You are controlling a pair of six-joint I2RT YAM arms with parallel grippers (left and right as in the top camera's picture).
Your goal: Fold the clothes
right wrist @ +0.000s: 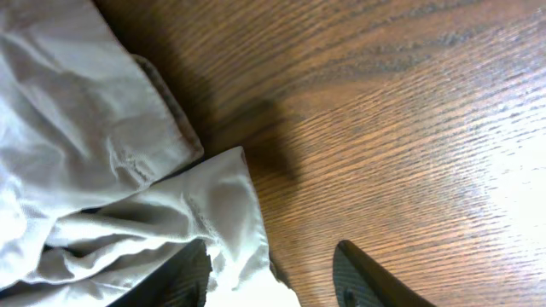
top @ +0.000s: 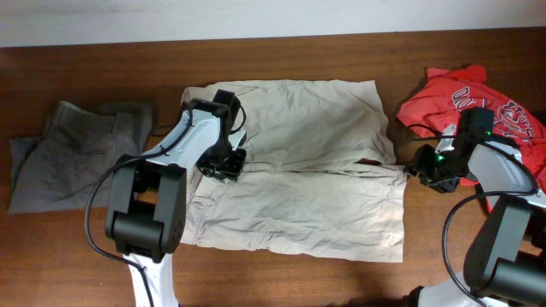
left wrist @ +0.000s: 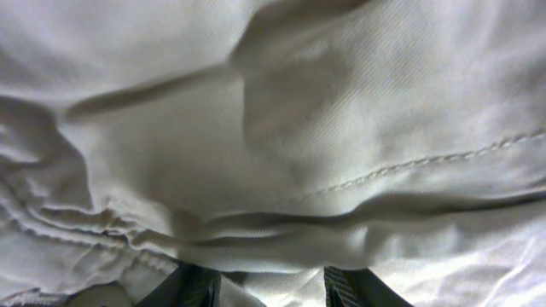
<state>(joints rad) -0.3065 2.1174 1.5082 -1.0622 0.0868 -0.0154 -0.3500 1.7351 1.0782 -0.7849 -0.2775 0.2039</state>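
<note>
The pale beige shorts (top: 307,205) lie spread flat in the middle of the wooden table, folded across at mid-height. My left gripper (top: 226,164) rests on their left edge. In the left wrist view its fingers (left wrist: 269,290) are apart with a ridge of beige cloth (left wrist: 299,128) between and over them. My right gripper (top: 420,170) is at the shorts' right edge. In the right wrist view its fingers (right wrist: 273,281) are open, with a hem corner of the shorts (right wrist: 222,213) lying between them on the table.
Darker grey-olive shorts (top: 72,153) lie crumpled at the far left. A red T-shirt with white lettering (top: 461,94) lies at the back right, behind my right arm. Bare wooden table (right wrist: 409,111) lies to the right of the hem.
</note>
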